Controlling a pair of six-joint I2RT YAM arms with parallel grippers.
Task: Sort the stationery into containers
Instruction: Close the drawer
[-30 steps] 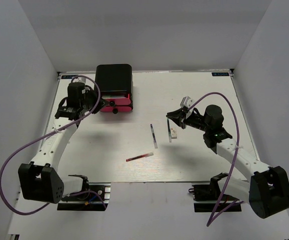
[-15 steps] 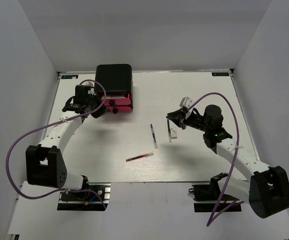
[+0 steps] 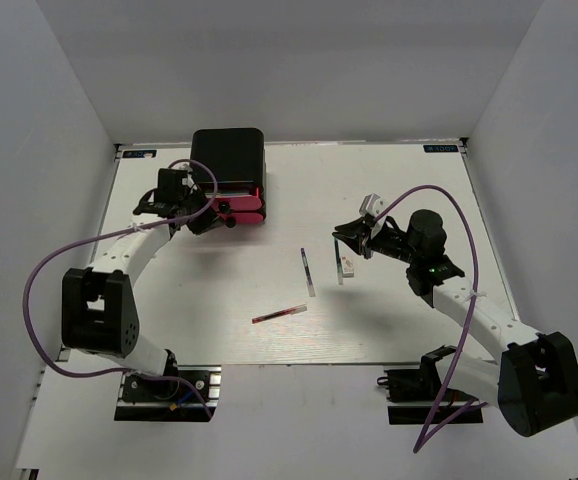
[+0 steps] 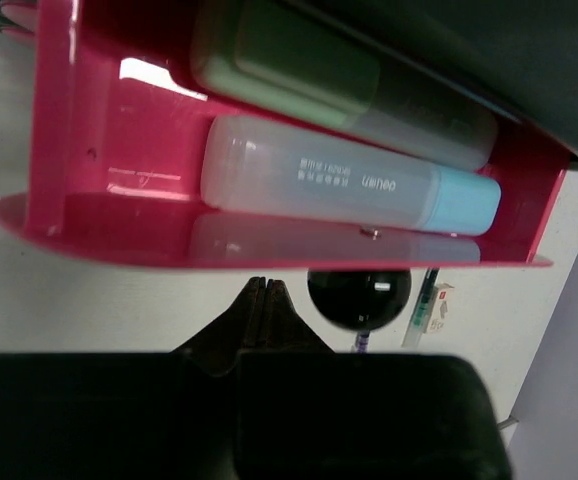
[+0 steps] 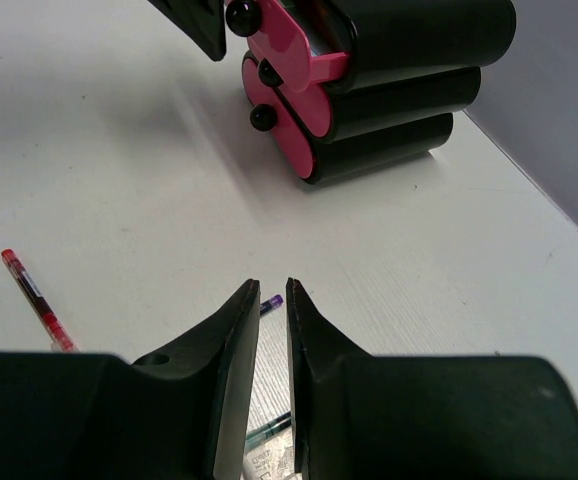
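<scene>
The black box (image 3: 228, 155) of pink-red drawers (image 3: 241, 208) stands at the far left. My left gripper (image 3: 209, 214) is shut and empty, with its tips (image 4: 264, 287) just in front of the open drawer (image 4: 79, 215), beside its black knob (image 4: 359, 298). A green marker (image 4: 289, 75) and a light-blue marker (image 4: 349, 188) lie in that drawer. On the table lie a red pen (image 3: 279, 314), a dark pen (image 3: 308, 272), another thin pen (image 3: 339, 270) and a small white block (image 3: 348, 266). My right gripper (image 3: 347, 238) hovers over the block, slightly open and empty.
In the right wrist view the purple-tipped pen (image 5: 272, 300) shows past my fingertips, and the red pen (image 5: 34, 300) lies at the left. The enclosure's walls stand close to the table on the left, right and back.
My left gripper has swung right and closer to the drawer's front, and its arm has folded in. The right arm and the loose items have not moved.
</scene>
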